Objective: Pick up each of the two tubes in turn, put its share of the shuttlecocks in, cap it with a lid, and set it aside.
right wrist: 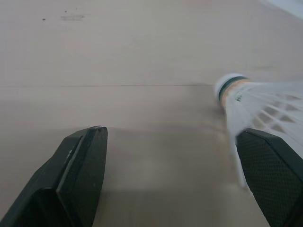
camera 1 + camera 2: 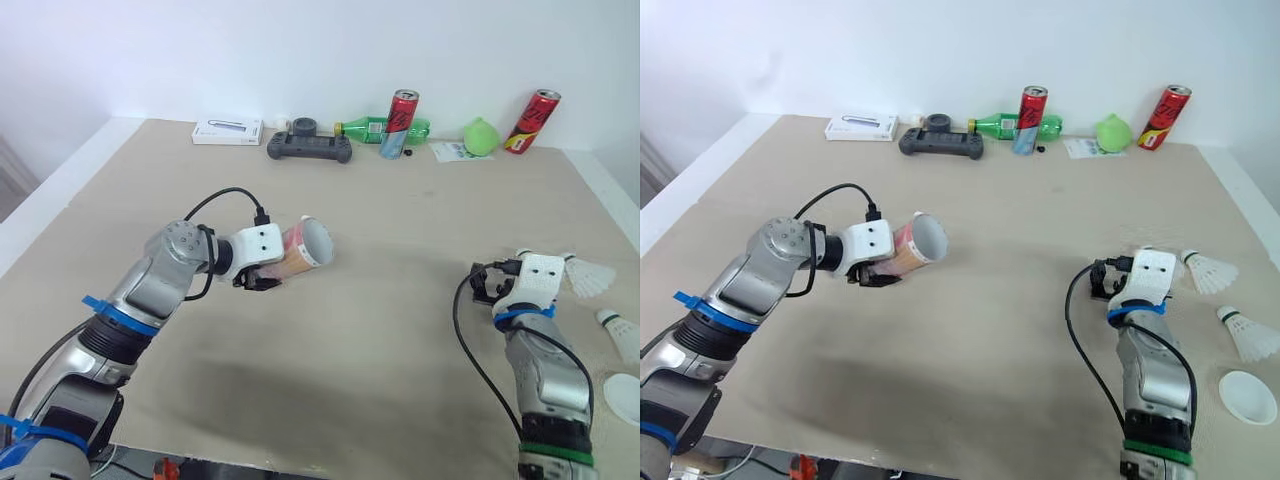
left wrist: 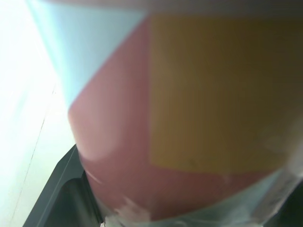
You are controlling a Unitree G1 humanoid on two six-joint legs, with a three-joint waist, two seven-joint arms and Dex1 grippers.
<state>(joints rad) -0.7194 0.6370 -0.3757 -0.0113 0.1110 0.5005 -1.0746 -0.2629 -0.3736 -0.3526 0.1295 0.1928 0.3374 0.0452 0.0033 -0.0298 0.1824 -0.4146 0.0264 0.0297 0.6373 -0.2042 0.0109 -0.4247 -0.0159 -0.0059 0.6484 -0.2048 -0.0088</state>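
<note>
One lid (image 2: 1247, 396) lies lower right, below three shuttlecocks (image 2: 1210, 270) (image 2: 1250, 335). The right hand (image 1: 174, 135) gapes open; the left hand (image 2: 875, 275) clasps one tube (image 2: 915, 245).

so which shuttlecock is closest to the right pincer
The half-hidden shuttlecock, right beside the right pincer; another lies just right of it, and the third lies nearer the robot, by the white lid.

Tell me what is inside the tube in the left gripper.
The tube shows a pale inner wall at its mouth; deeper in is hidden, so its contents cannot be told.

Head stereo pair high over shared table (image 2: 400, 230); wrist cameras close-up.
</note>
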